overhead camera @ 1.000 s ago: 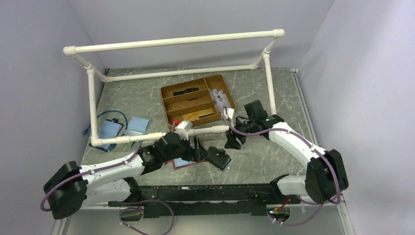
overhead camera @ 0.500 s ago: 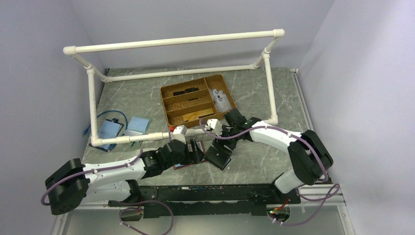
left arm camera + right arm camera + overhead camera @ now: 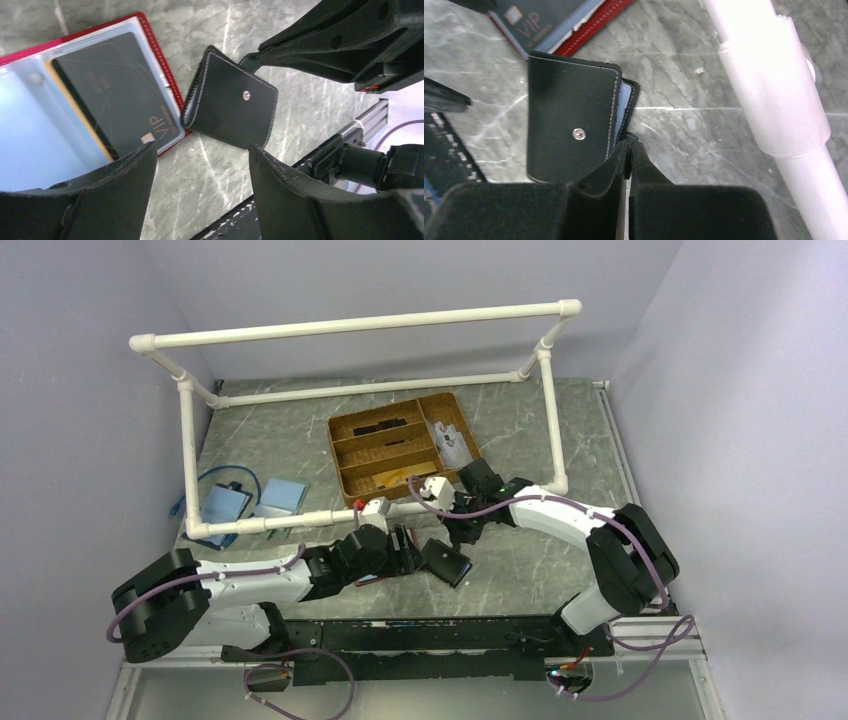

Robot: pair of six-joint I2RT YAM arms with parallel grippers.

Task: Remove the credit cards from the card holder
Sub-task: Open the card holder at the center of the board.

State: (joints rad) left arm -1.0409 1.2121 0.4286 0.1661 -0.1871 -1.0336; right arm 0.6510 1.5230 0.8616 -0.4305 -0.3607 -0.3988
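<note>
Card holder (image 3: 445, 562) lies folded shut on the table (image 3: 530, 570), so I judge the task barely begun. At its nine o'clock in the left wrist view, a red-edged holder (image 3: 167, 75) lies open, showing a dark VIP card (image 3: 115, 90). The left gripper (image 3: 202, 155) hovers at six o'clock, spread wide and empty. Between the black halves a light blue card (image 3: 625, 100) shows only its edge, not yet drawn out. The right gripper (image 3: 629, 150) is pinched closed on the holder's one o'clock edge. Unfolding and pulling the cards remain.
</note>
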